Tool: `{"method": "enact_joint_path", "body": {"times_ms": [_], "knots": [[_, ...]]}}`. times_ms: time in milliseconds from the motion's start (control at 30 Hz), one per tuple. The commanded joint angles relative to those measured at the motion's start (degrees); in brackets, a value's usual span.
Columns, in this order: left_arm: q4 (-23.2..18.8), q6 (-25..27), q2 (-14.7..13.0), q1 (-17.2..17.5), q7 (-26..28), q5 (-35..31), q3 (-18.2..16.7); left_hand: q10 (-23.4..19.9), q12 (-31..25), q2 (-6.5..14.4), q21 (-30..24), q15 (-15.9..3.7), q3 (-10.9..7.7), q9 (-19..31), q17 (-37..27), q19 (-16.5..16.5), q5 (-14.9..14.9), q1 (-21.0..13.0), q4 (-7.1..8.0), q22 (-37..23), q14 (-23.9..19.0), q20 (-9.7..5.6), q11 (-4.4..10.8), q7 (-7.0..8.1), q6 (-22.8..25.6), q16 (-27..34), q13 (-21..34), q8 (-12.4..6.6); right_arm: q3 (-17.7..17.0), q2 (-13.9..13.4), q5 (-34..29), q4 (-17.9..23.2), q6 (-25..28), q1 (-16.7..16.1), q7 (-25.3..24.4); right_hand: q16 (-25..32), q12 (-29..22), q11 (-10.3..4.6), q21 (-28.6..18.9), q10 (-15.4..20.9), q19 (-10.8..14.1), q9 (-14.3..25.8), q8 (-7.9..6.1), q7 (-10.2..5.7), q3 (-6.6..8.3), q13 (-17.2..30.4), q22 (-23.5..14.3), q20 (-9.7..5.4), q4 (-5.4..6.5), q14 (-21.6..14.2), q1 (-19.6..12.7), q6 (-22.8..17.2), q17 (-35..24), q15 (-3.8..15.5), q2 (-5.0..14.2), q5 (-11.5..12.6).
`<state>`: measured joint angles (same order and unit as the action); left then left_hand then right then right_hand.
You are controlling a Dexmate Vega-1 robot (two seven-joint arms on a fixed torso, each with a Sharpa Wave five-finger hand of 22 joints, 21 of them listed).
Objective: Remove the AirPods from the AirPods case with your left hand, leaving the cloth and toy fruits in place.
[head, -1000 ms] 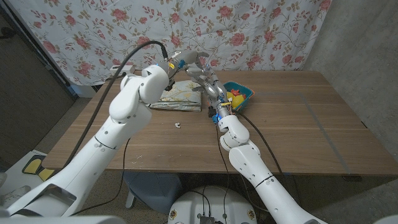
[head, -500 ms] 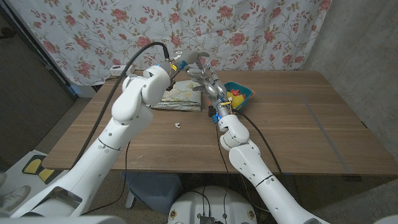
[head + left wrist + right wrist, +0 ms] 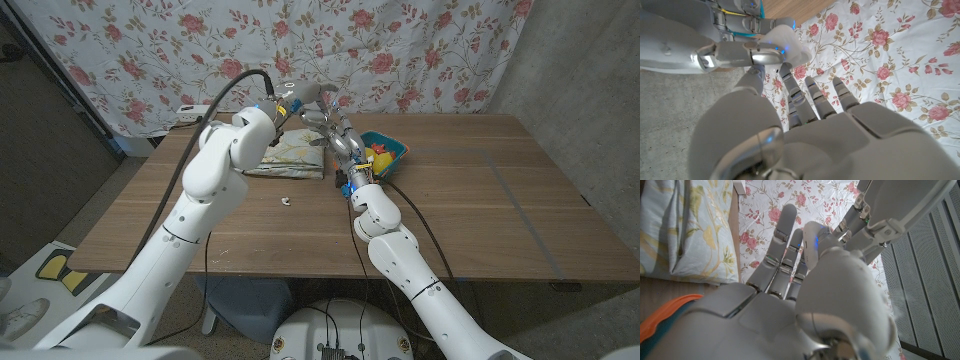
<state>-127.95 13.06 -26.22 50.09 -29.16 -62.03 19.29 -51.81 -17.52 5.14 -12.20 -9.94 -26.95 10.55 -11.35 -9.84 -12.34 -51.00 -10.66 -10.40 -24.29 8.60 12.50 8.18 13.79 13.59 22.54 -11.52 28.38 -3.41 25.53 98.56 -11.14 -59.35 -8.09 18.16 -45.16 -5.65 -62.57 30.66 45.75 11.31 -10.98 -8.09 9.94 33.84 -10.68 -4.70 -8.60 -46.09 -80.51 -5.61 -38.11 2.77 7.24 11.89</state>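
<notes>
My right hand (image 3: pixel 336 130) is raised over the table's far middle, thumb pressed toward its fingers. It pinches a white rounded thing with small blue lights, the AirPods case (image 3: pixel 786 41), mostly hidden by the thumb (image 3: pixel 815 242). My left hand (image 3: pixel 299 96) hovers right beside it with fingers (image 3: pixel 816 95) stretched out, almost touching the case, and nothing shows in them. One small white AirPod (image 3: pixel 286 201) lies on the wood in front of the folded floral cloth (image 3: pixel 285 153). Toy fruits sit in a blue tray (image 3: pixel 398 147) behind the right hand.
A flowered curtain (image 3: pixel 400 50) hangs behind the table's far edge. A black cable (image 3: pixel 215 90) arcs over the left arm. The wooden table (image 3: pixel 480 200) stretches out to the right of both arms.
My left forearm and elbow have shifted a little to the right and down. Both hands stay together above the cloth's corner, and the AirPod on the table has not moved.
</notes>
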Motion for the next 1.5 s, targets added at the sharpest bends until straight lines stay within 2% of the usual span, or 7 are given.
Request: {"method": "enact_joint_path", "body": {"times_ms": [33,433,667,900,1100,1200,1500], "knots": [[0.45,-1.91,1.5,1.14,2.5,-1.88,-0.66,-1.73,-1.51,0.24,-0.09,-1.01,0.18,0.08,-0.64,-1.13,-0.23,-1.5,0.48,0.02,-1.85,-0.41,0.03,0.06,1.19,0.97,1.13,-0.26,0.09,-0.2,-0.75,-0.11,-0.48,0.06,-0.52,-0.03,-0.19,-5.54,-0.37,5.75,-9.11,0.18,-0.21,-0.1,-0.06,0.22,-0.03,-7.14,-0.07,-4.92,-0.56,0.26,-0.23,10.71,-0.24,0.56],[0.34,-2.42,2.64,1.73,2.19,-2.42,-1.26,-4.08,-5.26,1.03,-0.02,-2.06,0.86,0.14,-2.29,-1.91,-0.31,-4.77,0.27,0.07,-4.47,-0.58,0.09,0.38,2.47,2.74,4.18,-0.07,0.99,-1.18,-5.56,-0.04,-2.85,-0.1,-3.59,-0.03,-0.19,-5.54,-0.55,5.85,-9.2,0.18,-0.23,-0.1,-0.07,0.21,-0.03,-7.15,-0.08,-4.97,-0.59,0.27,-0.24,10.7,-0.27,0.56],[0.07,-3.28,2.24,2.44,2.81,-3.79,-1.44,-4.43,-6.56,0.41,0.06,-1.8,1.82,0.16,-2.98,-2.04,-0.13,-5.0,0.57,0.07,-4.94,-0.84,0.06,0.49,2.74,3.3,5.4,0.1,1.91,-2.14,-9.32,0.24,-3.5,0.08,-6.59,-0.03,-0.23,-5.54,-0.66,5.95,-9.26,0.18,-0.24,-0.08,-0.09,0.24,-0.03,-7.14,-0.08,-5.01,-0.59,0.26,-0.25,10.7,-0.3,0.56],[-0.41,-2.84,2.83,2.84,1.54,-4.81,-1.67,-3.86,-7.04,0.09,0.14,-1.66,2.48,0.17,-3.41,-2.0,0.02,-4.92,0.81,0.06,-4.56,-0.77,0.05,0.42,2.31,3.38,6.13,0.43,2.35,-2.62,-9.57,0.34,-3.28,0.35,-7.48,-0.06,-0.2,-5.55,-0.76,6.07,-9.3,0.17,-0.26,-0.03,-0.09,0.15,-0.02,-7.12,-0.09,-5.0,-0.6,0.24,-0.24,10.71,-0.32,0.57],[-0.16,-4.11,3.42,4.05,4.99,-3.64,-2.67,-3.32,-8.22,0.88,0.19,-2.28,2.12,0.2,-4.2,-2.19,-0.3,-7.64,0.12,0.06,-4.89,-0.52,0.11,0.32,1.53,3.89,7.57,0.76,2.61,-2.78,-9.88,0.32,-3.31,0.56,-8.2,-0.09,-0.18,-5.56,-0.89,6.15,-9.34,0.17,-0.29,-0.05,-0.1,0.1,-0.02,-7.1,-0.1,-4.99,-0.62,0.18,-0.23,10.72,-0.36,0.58],[-0.26,-4.09,3.42,3.86,4.23,-4.1,-2.58,-3.63,-9.27,1.04,0.16,-2.43,2.14,0.22,-4.76,-2.46,-0.44,-9.15,0.01,0.08,-5.38,-0.55,0.1,0.51,1.14,4.38,8.55,0.85,2.78,-2.8,-10.37,0.25,-3.43,0.55,-8.79,-0.1,-0.18,-5.55,-0.94,6.17,-9.36,0.17,-0.3,-0.06,-0.1,0.1,-0.02,-7.09,-0.1,-4.99,-0.62,0.15,-0.22,10.72,-0.37,0.58],[0.05,-5.47,3.94,4.78,7.42,-1.63,-3.8,-3.49,-10.43,1.03,0.08,-2.55,2.59,0.26,-5.71,-2.93,-0.49,-10.48,0.17,0.08,-6.23,-0.82,0.07,0.66,1.33,5.25,9.81,0.7,3.14,-3.27,-11.54,0.55,-3.25,0.6,-10.14,-0.12,-0.14,-5.55,-1.1,6.23,-9.44,0.17,-0.35,0.04,-0.12,0.04,-0.01,-7.06,-0.09,-5.03,-0.61,0.04,-0.21,10.73,-0.41,0.58]]}}
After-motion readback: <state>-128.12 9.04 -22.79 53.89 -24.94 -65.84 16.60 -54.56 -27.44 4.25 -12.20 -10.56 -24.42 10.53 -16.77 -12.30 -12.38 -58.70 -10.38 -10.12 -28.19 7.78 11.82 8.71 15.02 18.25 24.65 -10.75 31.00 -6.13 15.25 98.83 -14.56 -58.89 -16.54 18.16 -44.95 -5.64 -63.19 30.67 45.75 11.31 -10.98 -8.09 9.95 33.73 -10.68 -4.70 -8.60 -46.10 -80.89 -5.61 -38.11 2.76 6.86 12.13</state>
